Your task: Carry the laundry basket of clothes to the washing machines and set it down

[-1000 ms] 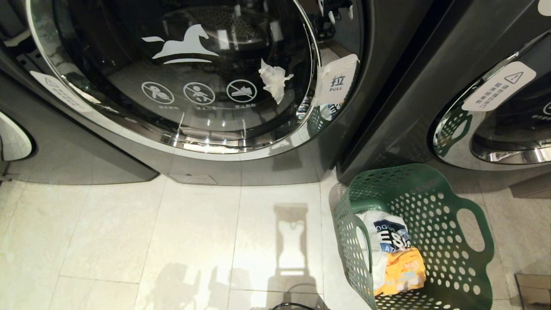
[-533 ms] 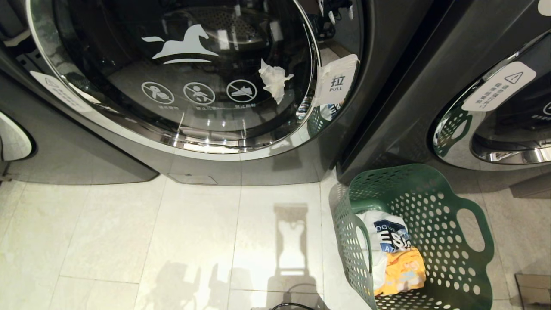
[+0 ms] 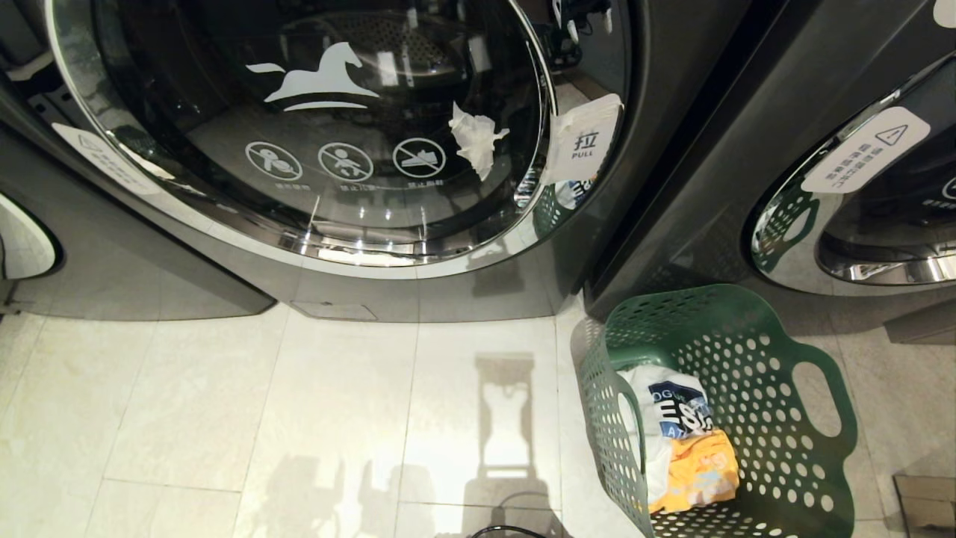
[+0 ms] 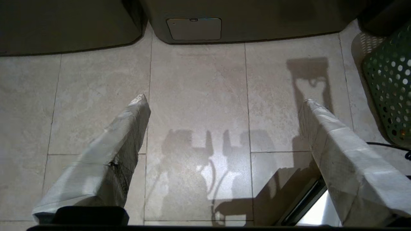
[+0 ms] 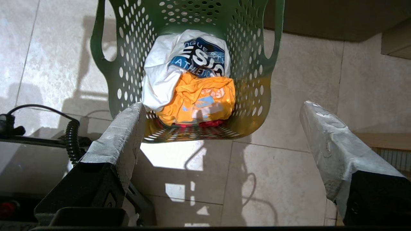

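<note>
The dark green perforated laundry basket (image 3: pixel 672 299) stands on the tiled floor at the lower right, right in front of two dark grey washing machines (image 3: pixel 448 291). The clothes (image 3: pixel 683 441) lie inside it: a white printed garment, an orange one, and a pink one underneath. Neither arm shows in the head view. My right gripper (image 5: pixel 223 103) hangs open above the floor just short of the basket (image 5: pixel 128 48), and the clothes (image 5: pixel 192 80) lie beyond its fingertips. My left gripper (image 4: pixel 224 98) is open over bare tiles, with the basket (image 4: pixel 390 83) off to one side.
A crumpled white tissue (image 3: pixel 476 138) and a white PULL label (image 3: pixel 584 142) sit on the nearer machine's round door. A black coiled cable (image 5: pixel 69 134) runs beside the right gripper. A small service flap (image 4: pixel 194 29) is at the machine's foot.
</note>
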